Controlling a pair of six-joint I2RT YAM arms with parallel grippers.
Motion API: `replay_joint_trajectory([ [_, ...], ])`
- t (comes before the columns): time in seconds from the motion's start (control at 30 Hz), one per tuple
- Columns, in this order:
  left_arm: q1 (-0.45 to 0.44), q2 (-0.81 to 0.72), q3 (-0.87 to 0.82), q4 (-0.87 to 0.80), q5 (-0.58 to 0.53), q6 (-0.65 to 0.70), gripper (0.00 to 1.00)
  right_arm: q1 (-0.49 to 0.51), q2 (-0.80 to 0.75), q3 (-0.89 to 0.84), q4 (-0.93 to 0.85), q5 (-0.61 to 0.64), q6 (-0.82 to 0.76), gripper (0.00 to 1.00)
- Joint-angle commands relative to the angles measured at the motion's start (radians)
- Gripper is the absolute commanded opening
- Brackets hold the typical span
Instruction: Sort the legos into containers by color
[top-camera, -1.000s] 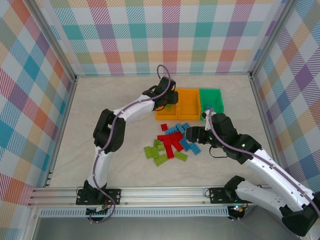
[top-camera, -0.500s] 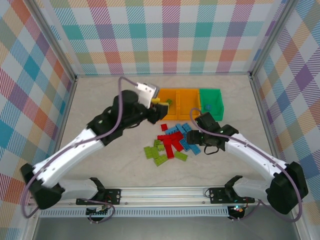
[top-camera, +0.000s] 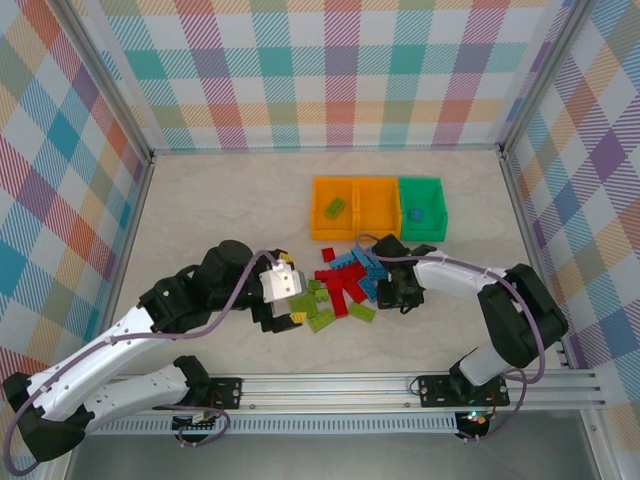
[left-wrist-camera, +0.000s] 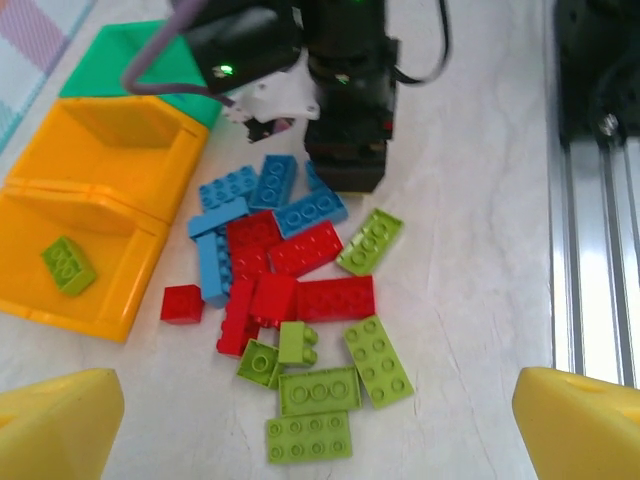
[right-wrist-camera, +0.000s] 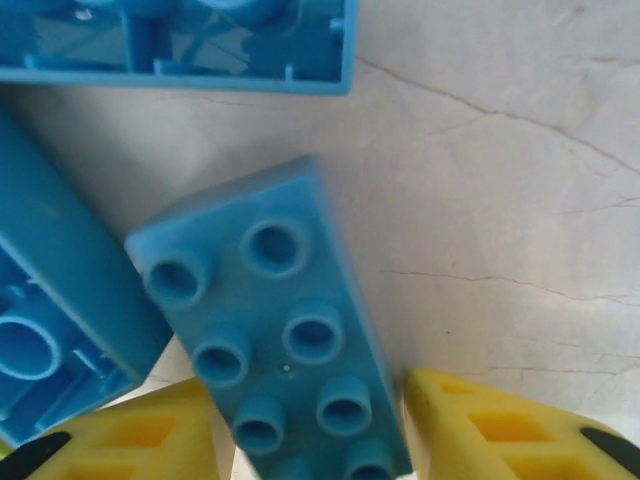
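Red, light blue and lime green legos lie in a heap at the table's middle. Three joined containers stand behind it: two orange bins and a green bin. One green brick lies in the left orange bin and a blue one in the green bin. My left gripper hangs open over the lime green legos, its yellow fingertips far apart. My right gripper is down at the heap's right side, open, with a blue brick lying flat between its fingers.
The right arm's black wrist stands over the blue legos. More blue bricks crowd the straddled one on its left. A metal rail runs along the near table edge. Plaid walls enclose the table.
My left arm pulled back from the left orange bin to the left side of the heap, leaving a green brick in that bin. My right gripper settled lower onto the blue bricks.
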Motion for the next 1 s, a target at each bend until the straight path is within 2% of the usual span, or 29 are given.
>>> replay_joint_trajectory([
  [0.0,-0.011,-0.038,-0.037,0.028,0.067,0.143,1.0,-0.004,0.006,0.017,-0.002,-0.005,0.01,0.35],
  [0.07,-0.011,-0.034,-0.04,0.019,0.068,0.15,1.0,-0.005,-0.009,0.014,-0.011,0.016,0.025,0.28],
  [0.33,-0.01,-0.04,-0.063,0.073,0.05,0.119,1.0,-0.01,-0.219,0.057,-0.063,0.163,0.054,0.19],
  [0.43,-0.009,-0.047,-0.074,0.137,0.024,0.065,1.0,-0.064,-0.276,0.12,-0.025,0.208,-0.005,0.18],
  [0.5,-0.008,-0.046,-0.083,0.187,0.005,0.011,1.0,-0.148,-0.265,0.173,0.02,0.179,-0.059,0.17],
  [0.6,-0.007,-0.037,-0.09,0.222,-0.019,-0.039,1.0,-0.277,-0.169,0.255,0.103,0.101,-0.133,0.17],
  [0.7,-0.006,-0.018,-0.091,0.212,-0.049,-0.048,1.0,-0.359,-0.009,0.371,0.145,0.055,-0.192,0.17],
  [0.87,-0.006,-0.012,-0.094,0.201,-0.073,-0.054,1.0,-0.456,0.23,0.551,0.15,0.005,-0.195,0.18],
  [0.97,-0.006,-0.014,-0.1,0.203,-0.087,-0.05,1.0,-0.476,0.324,0.628,0.142,-0.032,-0.203,0.23],
])
